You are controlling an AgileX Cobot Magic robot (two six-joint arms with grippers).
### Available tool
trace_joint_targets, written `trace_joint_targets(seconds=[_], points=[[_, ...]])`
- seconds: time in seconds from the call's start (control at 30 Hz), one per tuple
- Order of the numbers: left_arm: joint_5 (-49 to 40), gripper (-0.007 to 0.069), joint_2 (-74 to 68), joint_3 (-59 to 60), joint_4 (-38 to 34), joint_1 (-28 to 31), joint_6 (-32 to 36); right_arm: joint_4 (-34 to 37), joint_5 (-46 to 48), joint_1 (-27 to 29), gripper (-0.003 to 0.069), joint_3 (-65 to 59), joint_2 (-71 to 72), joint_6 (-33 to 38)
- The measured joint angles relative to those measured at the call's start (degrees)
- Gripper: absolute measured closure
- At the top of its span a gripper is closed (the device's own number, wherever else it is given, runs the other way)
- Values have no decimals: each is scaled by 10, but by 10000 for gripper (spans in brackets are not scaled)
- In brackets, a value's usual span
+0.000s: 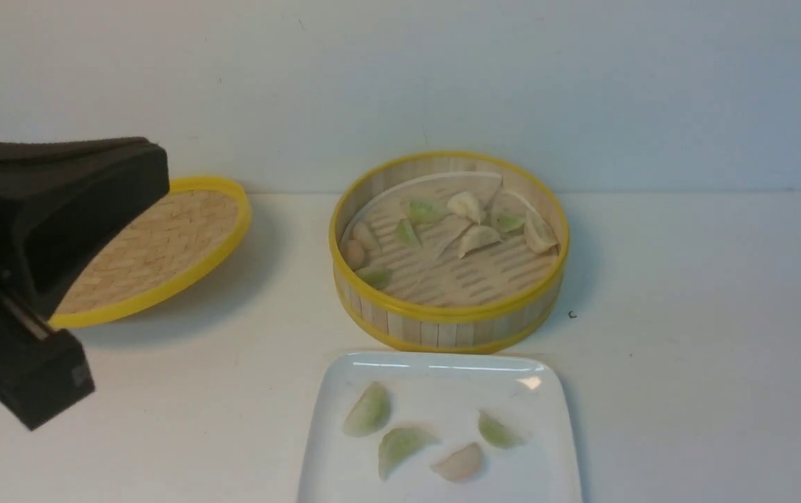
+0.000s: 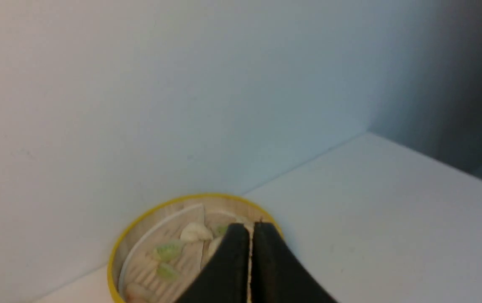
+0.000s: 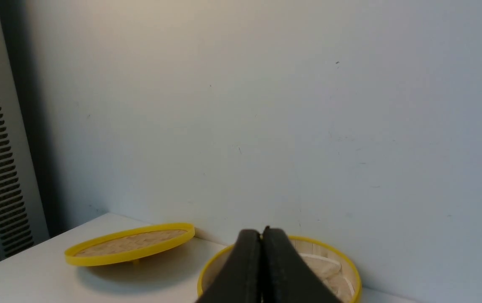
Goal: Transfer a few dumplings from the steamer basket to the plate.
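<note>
Four dumplings are laid on the plate at the desk's near edge; more are kept in the basket behind. The left gripper and right gripper are pressed closed, empty.

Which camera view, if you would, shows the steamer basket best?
The front view: the steamer basket is whole, dumplings visible inside. In the left wrist view the left gripper covers part; in the right, the right gripper hides most.
</note>
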State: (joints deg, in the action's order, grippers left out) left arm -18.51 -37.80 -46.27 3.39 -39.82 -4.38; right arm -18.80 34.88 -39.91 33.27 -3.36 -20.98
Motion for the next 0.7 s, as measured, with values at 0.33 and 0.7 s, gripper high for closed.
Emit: trace_joint_targets(seconds=[0.33, 0.7], points=[[41, 631, 17, 18, -2, 0, 0, -2, 0, 0, 673, 0, 0, 0], [41, 631, 32, 44, 18, 20, 15, -2, 0, 0, 673, 0, 0, 0]])
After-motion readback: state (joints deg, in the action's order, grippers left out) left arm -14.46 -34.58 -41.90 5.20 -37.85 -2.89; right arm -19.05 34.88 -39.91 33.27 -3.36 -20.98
